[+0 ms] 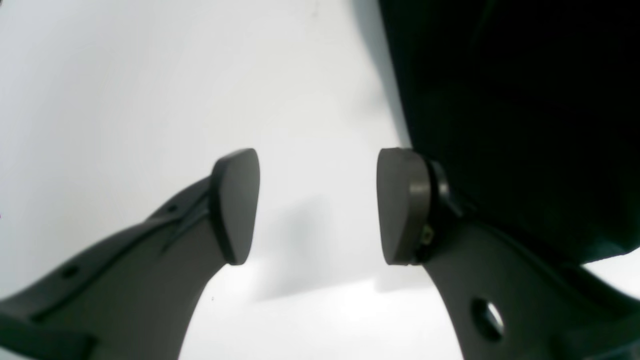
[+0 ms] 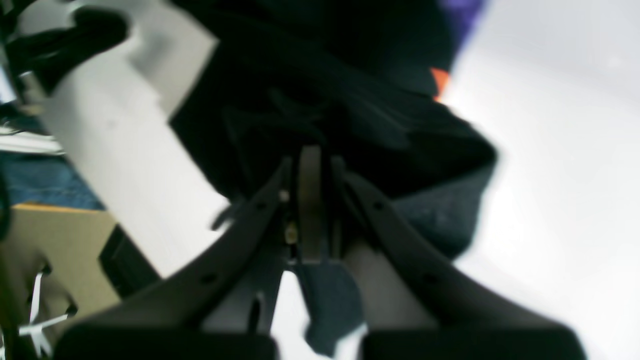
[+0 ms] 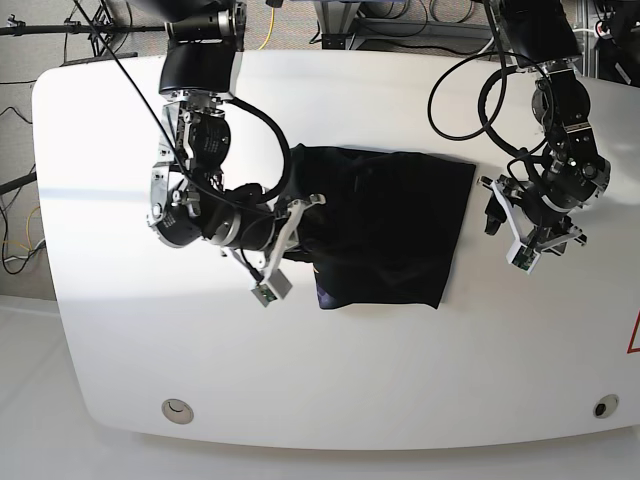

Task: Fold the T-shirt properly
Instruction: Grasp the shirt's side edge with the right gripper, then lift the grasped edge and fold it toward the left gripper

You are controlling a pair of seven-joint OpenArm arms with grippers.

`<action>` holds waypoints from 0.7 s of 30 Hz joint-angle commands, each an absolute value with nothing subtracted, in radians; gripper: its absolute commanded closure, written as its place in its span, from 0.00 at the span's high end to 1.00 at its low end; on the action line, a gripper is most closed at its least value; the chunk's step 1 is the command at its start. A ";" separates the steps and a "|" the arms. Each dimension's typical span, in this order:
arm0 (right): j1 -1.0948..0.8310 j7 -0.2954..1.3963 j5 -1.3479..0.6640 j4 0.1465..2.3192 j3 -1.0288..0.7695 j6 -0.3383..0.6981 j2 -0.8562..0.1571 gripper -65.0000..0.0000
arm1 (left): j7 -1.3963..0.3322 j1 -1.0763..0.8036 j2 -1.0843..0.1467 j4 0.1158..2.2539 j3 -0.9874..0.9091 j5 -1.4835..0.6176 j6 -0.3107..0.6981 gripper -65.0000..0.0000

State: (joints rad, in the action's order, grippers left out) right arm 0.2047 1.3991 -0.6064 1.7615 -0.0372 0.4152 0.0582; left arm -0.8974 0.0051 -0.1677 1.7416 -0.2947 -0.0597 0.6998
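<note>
What I cannot make out

My right wrist view is blurred: my right gripper (image 2: 311,200) hides the pinch point in the T-shirt (image 2: 350,100), and the orange tag (image 2: 440,82) is a smear. In my left wrist view the T-shirt runs off the top and right edges. From the base view my left gripper (image 3: 500,222) is clear enough to read: part open and empty.

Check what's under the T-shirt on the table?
The T-shirt lies on the white table. Anything beneath it is covered. The right gripper is shut on its edge.
</note>
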 commanded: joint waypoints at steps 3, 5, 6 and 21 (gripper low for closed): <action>0.226 1.385 -0.644 1.781 0.008 0.417 0.096 0.00 | -0.880 0.021 -0.174 1.758 -0.297 -0.070 0.698 0.53; 0.226 1.385 -0.644 1.781 0.039 0.417 0.111 0.00 | -0.880 0.021 -0.173 1.758 -0.297 -0.070 0.698 0.53; 0.226 1.385 -0.644 1.782 0.056 0.417 0.122 0.00 | -0.880 0.021 -0.173 1.758 -0.297 -0.070 0.698 0.53; 0.239 1.362 -0.644 1.779 0.294 0.423 0.157 0.00 | -0.880 0.021 -0.176 1.758 -0.297 -0.070 0.698 0.53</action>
